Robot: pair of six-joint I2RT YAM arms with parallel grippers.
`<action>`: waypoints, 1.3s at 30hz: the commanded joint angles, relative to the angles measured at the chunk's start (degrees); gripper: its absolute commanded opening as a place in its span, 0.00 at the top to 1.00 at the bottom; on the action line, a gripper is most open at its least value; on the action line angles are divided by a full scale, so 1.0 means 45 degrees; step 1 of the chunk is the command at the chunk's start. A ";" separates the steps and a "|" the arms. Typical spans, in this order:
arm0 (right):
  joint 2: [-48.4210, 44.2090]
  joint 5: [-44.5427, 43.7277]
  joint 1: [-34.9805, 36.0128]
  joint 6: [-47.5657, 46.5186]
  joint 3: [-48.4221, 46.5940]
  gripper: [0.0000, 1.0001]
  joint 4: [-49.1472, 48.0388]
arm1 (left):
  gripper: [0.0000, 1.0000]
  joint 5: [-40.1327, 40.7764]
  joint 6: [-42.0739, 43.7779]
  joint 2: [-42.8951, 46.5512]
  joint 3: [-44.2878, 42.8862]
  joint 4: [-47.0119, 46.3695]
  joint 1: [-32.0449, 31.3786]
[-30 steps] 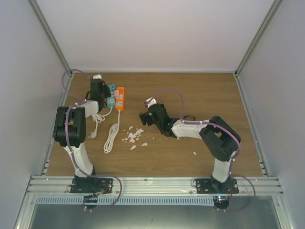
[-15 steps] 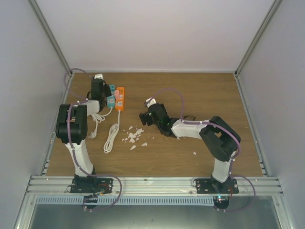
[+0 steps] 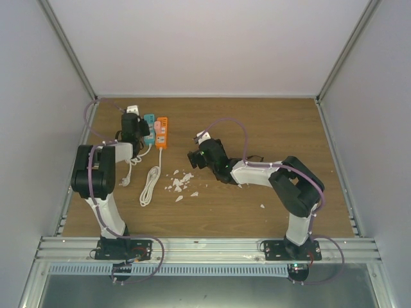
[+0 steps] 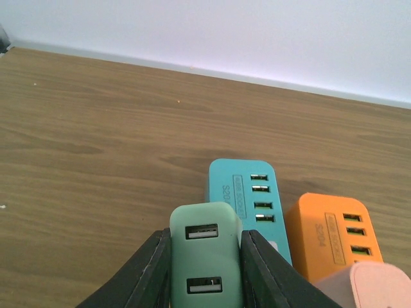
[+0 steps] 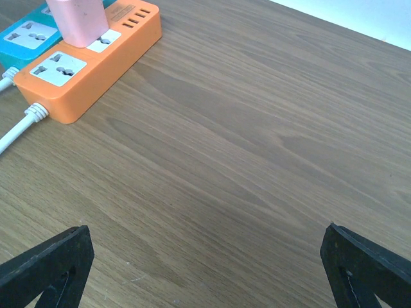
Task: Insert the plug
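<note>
A mint-green plug [image 4: 205,256] with two USB ports sits between the black fingers of my left gripper [image 4: 205,236], which is shut on it. It hangs by the middle of the teal power strip [image 4: 247,192], beside the orange power strip [image 4: 327,234]. From above, the left gripper [image 3: 136,125] is at the left side of the teal strip [image 3: 149,128]. My right gripper [image 5: 209,256] stands wide open over bare wood, holding nothing, to the right of the orange strip [image 5: 90,70].
A pink plug [image 5: 77,19] stands in the orange strip. White cables [image 3: 151,183] lie coiled in front of the strips, and white scraps [image 3: 180,183] are scattered mid-table. Grey walls close in the table on three sides.
My left gripper with the green plug has shifted slightly to the front. The right arm has not moved.
</note>
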State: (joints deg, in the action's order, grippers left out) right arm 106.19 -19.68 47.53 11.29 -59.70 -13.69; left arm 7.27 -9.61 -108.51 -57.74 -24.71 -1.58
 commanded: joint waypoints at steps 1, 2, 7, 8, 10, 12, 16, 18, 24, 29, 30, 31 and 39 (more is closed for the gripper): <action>0.0171 -0.0334 0.0106 -0.0015 -0.0321 0.00 0.0073 | 1.00 -0.0117 0.0033 0.0665 0.0868 -0.0541 0.0040; 0.0169 -0.0292 0.0113 -0.0009 -0.0336 0.00 0.0084 | 1.00 -0.0141 0.0043 0.0708 0.0781 -0.0427 0.0040; 0.0152 -0.0409 0.0127 -0.0035 -0.0336 0.00 0.0127 | 1.00 -0.0200 0.0361 0.0773 0.0024 0.0575 -0.0064; 0.0142 -0.0428 0.0115 -0.0039 -0.0328 0.00 0.0117 | 1.00 -0.0140 0.0411 0.0844 0.0077 0.0523 -0.0076; 0.0151 -0.0437 0.0122 -0.0051 -0.0345 0.00 0.0133 | 1.00 -0.0131 0.0523 0.0861 0.0081 0.0480 -0.0078; 0.0187 -0.0387 0.0137 -0.0060 -0.0363 0.00 0.0133 | 1.00 -0.0178 0.0542 0.0735 -0.0134 0.0663 -0.0078; 0.0326 -0.0410 0.0143 -0.0070 -0.0470 0.01 0.0228 | 1.00 -0.0348 0.0434 0.0494 -0.0294 0.0725 -0.0087; 0.0337 -0.0424 0.0141 -0.0072 -0.0500 0.01 0.0248 | 1.00 -0.0384 0.0424 0.0419 -0.0314 0.0688 -0.0087; 0.0449 -0.0457 0.0144 -0.0098 -0.0560 0.00 0.0267 | 1.00 -0.0454 0.0474 0.0188 -0.0447 0.0724 -0.0126; 0.0541 -0.0500 0.0143 -0.0093 -0.0619 0.00 0.0328 | 1.00 -0.0377 0.0454 0.0115 -0.0305 0.0637 -0.0136; 0.0541 -0.0508 0.0142 -0.0095 -0.0629 0.00 0.0345 | 1.00 -0.0389 0.0445 0.0100 -0.0264 0.0575 -0.0136; 0.0540 -0.0509 0.0141 -0.0093 -0.0638 0.00 0.0347 | 1.00 -0.0397 0.0454 0.0081 -0.0284 0.0580 -0.0136; 0.0692 -0.0538 0.0141 -0.0124 -0.0751 0.00 0.0450 | 1.00 -0.0285 0.0470 -0.0523 -0.0891 0.1101 -0.0153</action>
State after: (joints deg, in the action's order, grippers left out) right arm 107.96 -20.75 47.62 11.18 -61.39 -11.53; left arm 5.45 -8.03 -108.53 -59.70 -19.94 -1.85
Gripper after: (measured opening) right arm 0.995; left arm 0.280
